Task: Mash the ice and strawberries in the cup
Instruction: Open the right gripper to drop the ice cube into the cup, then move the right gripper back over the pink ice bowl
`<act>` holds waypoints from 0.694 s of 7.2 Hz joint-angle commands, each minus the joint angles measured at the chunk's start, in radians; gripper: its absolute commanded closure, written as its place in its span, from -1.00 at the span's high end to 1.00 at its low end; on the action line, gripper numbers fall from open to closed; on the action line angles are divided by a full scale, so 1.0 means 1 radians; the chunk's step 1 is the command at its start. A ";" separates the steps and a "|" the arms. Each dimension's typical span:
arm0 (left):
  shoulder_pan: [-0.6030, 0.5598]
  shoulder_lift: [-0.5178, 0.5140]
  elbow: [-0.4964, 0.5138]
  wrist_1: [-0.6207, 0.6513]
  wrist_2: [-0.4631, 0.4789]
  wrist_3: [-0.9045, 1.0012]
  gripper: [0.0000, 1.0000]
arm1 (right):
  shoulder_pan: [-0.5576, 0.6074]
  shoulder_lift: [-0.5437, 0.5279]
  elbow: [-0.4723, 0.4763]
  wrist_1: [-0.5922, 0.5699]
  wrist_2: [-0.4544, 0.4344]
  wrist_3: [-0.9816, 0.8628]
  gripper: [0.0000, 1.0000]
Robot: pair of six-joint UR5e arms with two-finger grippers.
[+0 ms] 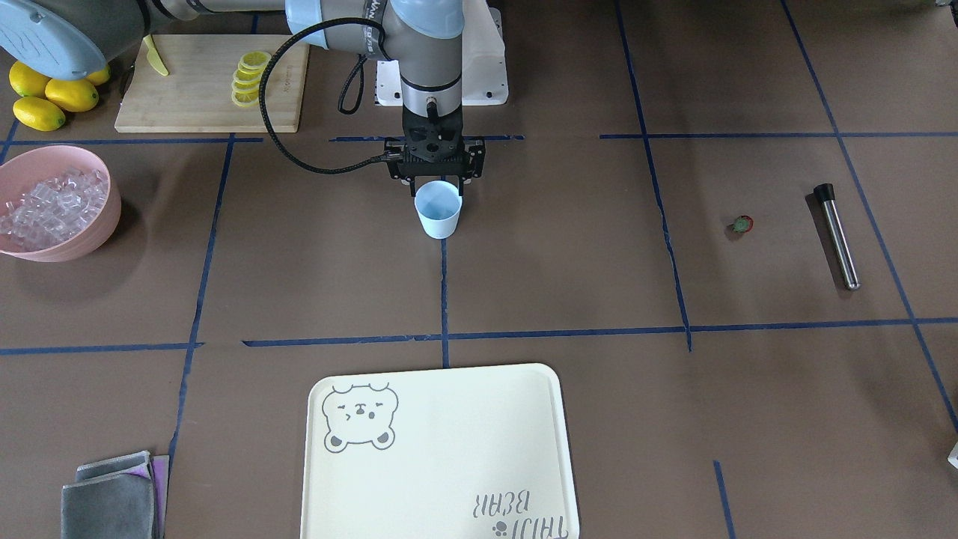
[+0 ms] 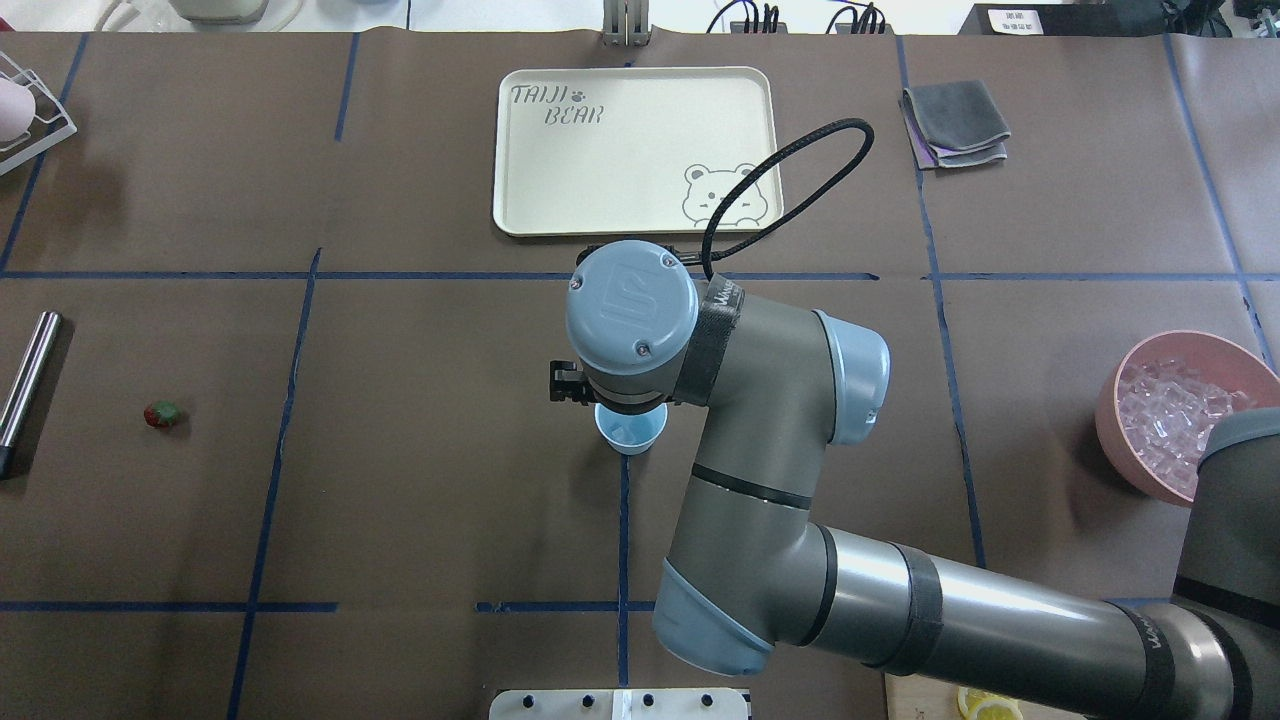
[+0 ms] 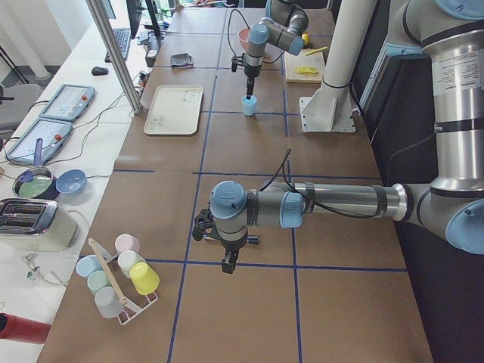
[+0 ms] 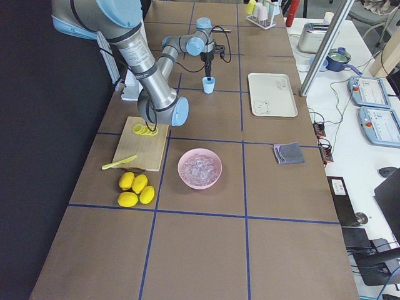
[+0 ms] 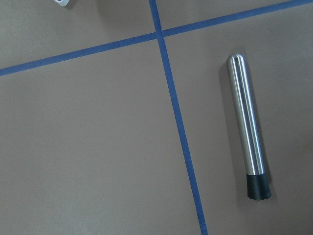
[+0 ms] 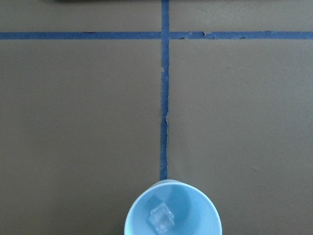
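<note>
The light blue cup stands upright at the table's middle, on a blue tape line. One clear ice cube lies at its bottom. My right gripper hangs straight over the cup's rim, fingers apart, holding nothing. More ice fills the pink bowl. The strawberry lies alone on the table, far from the cup. My left gripper hovers over the table near a steel muddler; I cannot tell whether it is open or shut.
A cream bear tray lies past the cup. A cutting board with lemon slices and a yellow knife, whole lemons and folded grey cloths are on my right side. A rack of cups stands by my left end.
</note>
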 commanded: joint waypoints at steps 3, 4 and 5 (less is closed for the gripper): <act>0.007 0.000 0.001 0.000 0.000 0.001 1.00 | 0.182 -0.294 0.267 -0.003 0.104 -0.230 0.99; 0.010 0.000 0.001 0.000 0.000 0.001 1.00 | 0.239 -0.406 0.350 0.005 0.160 -0.329 0.99; 0.011 0.000 0.001 0.000 0.000 0.001 1.00 | 0.306 -0.506 0.415 0.005 0.224 -0.447 0.99</act>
